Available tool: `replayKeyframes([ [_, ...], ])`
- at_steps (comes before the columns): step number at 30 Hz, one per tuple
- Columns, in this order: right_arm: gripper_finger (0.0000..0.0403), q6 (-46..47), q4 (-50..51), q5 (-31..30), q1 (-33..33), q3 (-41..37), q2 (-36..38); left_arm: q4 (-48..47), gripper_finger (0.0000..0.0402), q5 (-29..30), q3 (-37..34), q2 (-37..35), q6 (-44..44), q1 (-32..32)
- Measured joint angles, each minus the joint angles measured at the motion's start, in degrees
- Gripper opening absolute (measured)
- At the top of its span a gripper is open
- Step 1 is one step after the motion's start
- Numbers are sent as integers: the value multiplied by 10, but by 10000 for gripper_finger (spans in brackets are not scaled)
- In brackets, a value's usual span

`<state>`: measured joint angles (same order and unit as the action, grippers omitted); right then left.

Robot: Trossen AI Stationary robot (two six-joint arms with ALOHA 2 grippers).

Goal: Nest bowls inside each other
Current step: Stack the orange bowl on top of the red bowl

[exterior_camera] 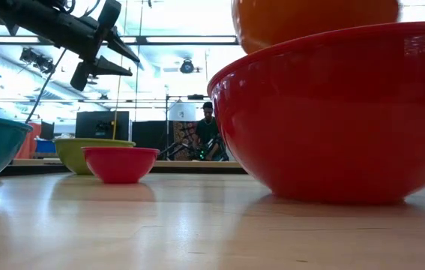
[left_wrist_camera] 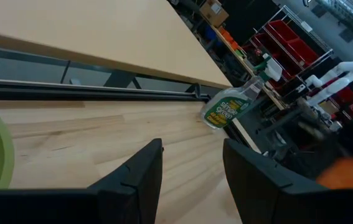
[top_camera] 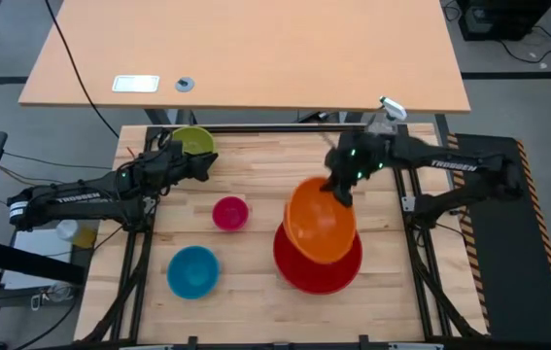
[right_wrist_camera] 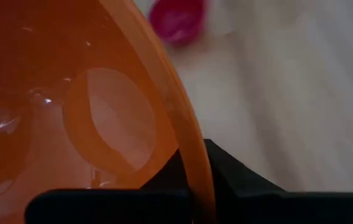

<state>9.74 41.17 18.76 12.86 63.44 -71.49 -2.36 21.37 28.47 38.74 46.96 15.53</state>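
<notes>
High view: glossy round orange bowl (top_camera: 320, 222), seemingly gripper-pinched (top_camera: 339, 193).

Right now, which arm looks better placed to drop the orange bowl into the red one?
The right. Its tool already grips the orange bowl by the rim, above the red bowl. The left tool hangs open by the green bowl.

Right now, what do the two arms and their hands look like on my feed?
Both arms are dark and jointed, with white TROSSEN lettering on the links and small green lights near the wrists. The left hand ends in two flat, dark, angular fingers. The right hand is likewise dark and blocky. Black cables trail from the left arm's base.
</notes>
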Motion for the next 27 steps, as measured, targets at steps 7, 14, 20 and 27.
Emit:
replayKeyframes([
  [7,30,-22,10,-113,-96,0,-58,0,172,0,0,0,2,0],
  [14,34,-51,18,-137,-121,0,-116,0,172,0,0,0,2,0],
  [20,47,-55,18,-106,-121,0,-149,-1,172,0,0,0,0,0],
  [27,109,-68,23,-87,-121,0,-148,-11,172,0,0,0,-4,0],
])
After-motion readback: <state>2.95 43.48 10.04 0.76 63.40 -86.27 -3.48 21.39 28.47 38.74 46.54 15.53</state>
